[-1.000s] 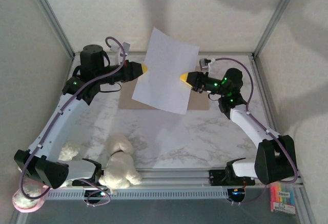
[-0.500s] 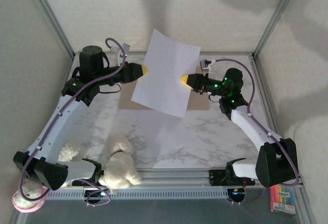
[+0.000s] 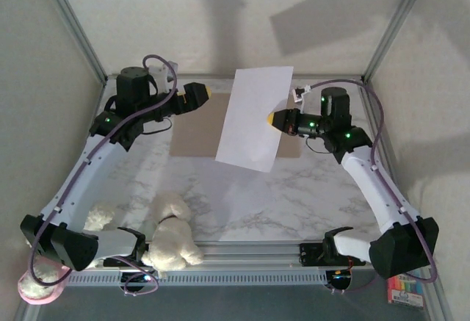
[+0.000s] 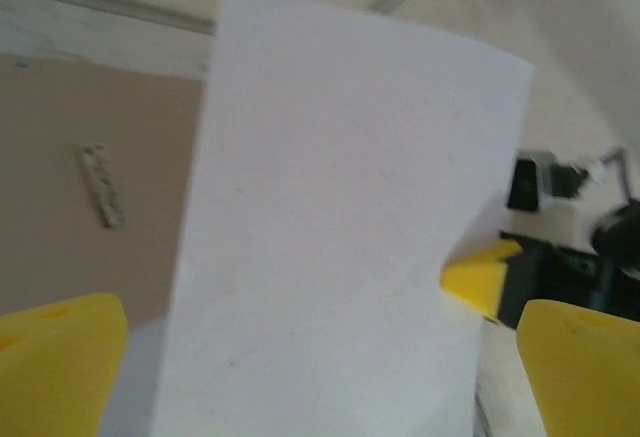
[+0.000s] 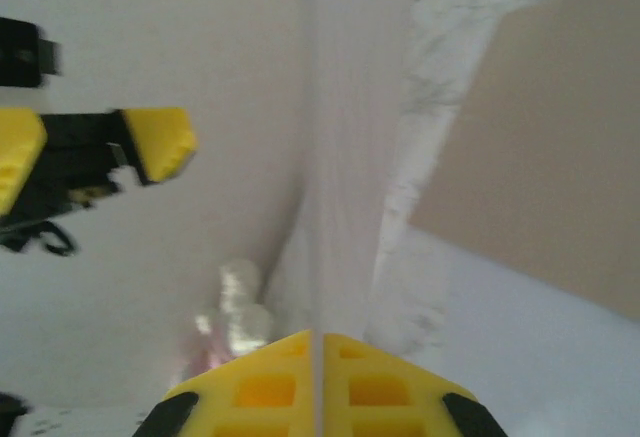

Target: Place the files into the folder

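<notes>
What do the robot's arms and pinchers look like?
The left arm and right arm are long white tubes with chunky black joints and bases. A thin purple cable runs along each, and tiny green lights glow on the black parts. The left gripper and right gripper end in bright yellow fingers.

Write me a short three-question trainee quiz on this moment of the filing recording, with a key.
1. True or false: the left tool is clamped on the thin white rectangular paper sheet.
2. Which tool grips the sheet? A) left tool B) right tool C) both
3. Fill in: the sheet is held ___ the flat tan-brown cardboard folder, not inside it.
Key: 1 false, its fingers stand apart, clear of the sheet. 2 B, pinching one edge. 3 above.
</notes>
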